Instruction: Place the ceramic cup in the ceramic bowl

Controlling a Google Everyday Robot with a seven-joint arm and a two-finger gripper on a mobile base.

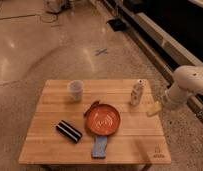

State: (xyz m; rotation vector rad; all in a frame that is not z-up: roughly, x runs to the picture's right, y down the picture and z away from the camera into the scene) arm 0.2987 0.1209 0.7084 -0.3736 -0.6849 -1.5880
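The ceramic cup (75, 89) is a small pale cylinder standing upright at the back left of the wooden table (50, 137). The ceramic bowl (102, 120) is orange-red with pale swirls and sits near the table's middle, in front and to the right of the cup. The gripper (154, 109) hangs at the table's right edge, on the end of the white arm (187, 86) that comes in from the right. It is far from the cup and to the right of the bowl.
A slim white bottle (137, 93) stands at the back right, close to the gripper. A black striped block (69, 131) lies front left. A flat blue item (99, 146) lies just in front of the bowl. Polished floor surrounds the table; a dark ledge runs along the right.
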